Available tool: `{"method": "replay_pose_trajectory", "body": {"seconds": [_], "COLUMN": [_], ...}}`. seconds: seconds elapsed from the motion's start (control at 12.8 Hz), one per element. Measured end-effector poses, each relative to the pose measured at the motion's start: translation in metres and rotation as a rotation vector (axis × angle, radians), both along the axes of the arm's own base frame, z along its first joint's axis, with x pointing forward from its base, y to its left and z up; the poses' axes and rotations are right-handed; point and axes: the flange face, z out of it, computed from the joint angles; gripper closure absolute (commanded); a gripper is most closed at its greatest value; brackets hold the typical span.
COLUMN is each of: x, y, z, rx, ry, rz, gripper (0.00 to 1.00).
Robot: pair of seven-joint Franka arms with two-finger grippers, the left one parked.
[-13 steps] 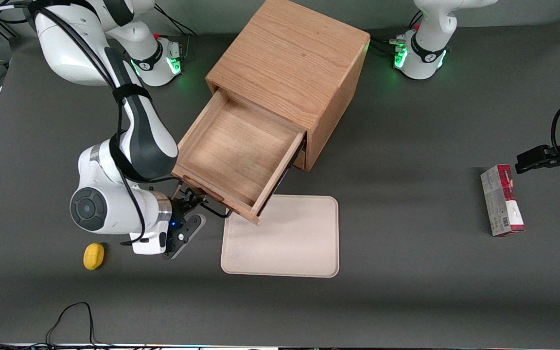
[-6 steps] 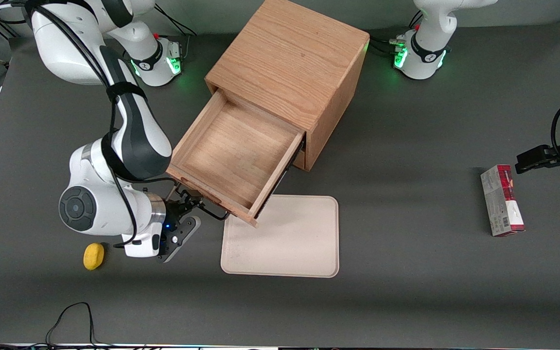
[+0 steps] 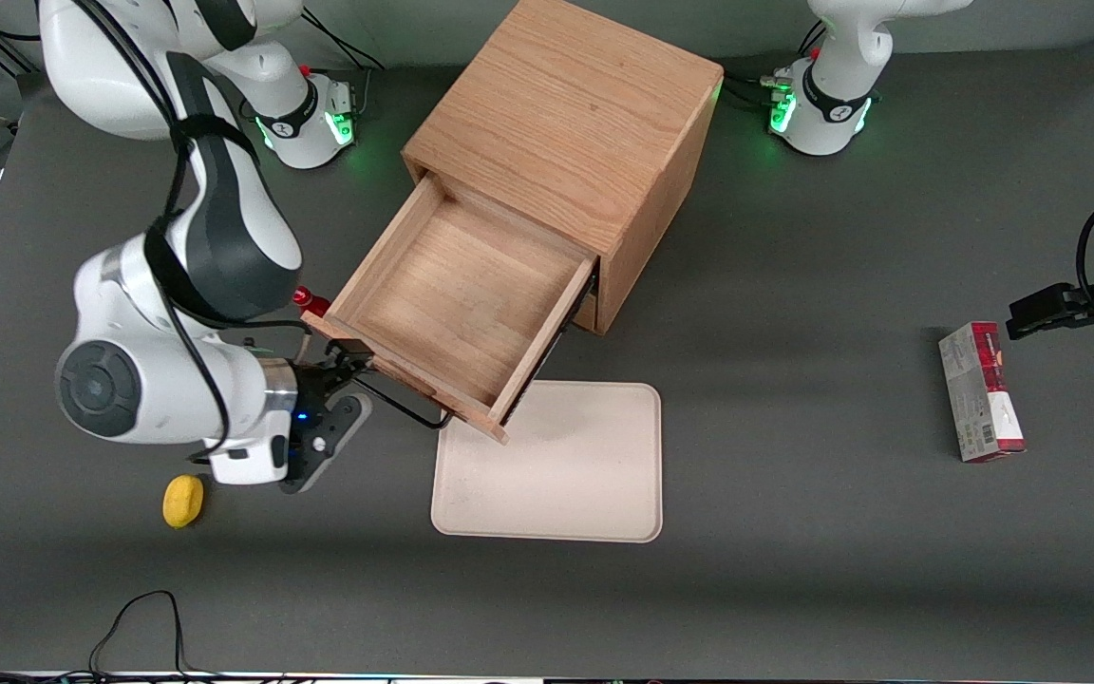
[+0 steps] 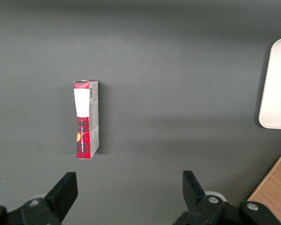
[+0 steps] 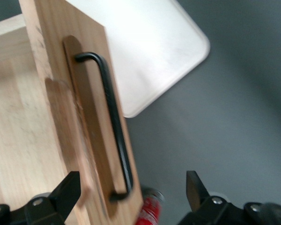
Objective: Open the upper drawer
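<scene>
Gripper [image 3: 343, 372] of the working arm, fingers spread wide and holding nothing, just off the long black metal bar handle [image 5: 113, 125] of the light oak upper drawer [image 3: 452, 304]. Drawer pulled well out of the oak cube cabinet [image 3: 571, 133], overhanging the beige rectangular tray [image 3: 556, 475] on the dark grey tabletop [image 3: 794, 380].

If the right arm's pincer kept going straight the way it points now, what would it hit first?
Most likely the light oak upper drawer front with its long black bar handle: the open right pincer faces it, fingers straddling the handle's end. Depth is unclear.
</scene>
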Motion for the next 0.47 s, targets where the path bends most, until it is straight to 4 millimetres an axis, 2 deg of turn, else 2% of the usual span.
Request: {"method": "replay_pose_trajectory", "body": {"seconds": [0.23,0.47], "x": [-0.024,-0.063], "y": [-0.040,-0.111], "z": [0.048,0.085], "rx": [-0.065,-0.106], "ry": [0.014,0.014], "rz": [-0.055,-0.162], "gripper": [0.00,0.00]}}
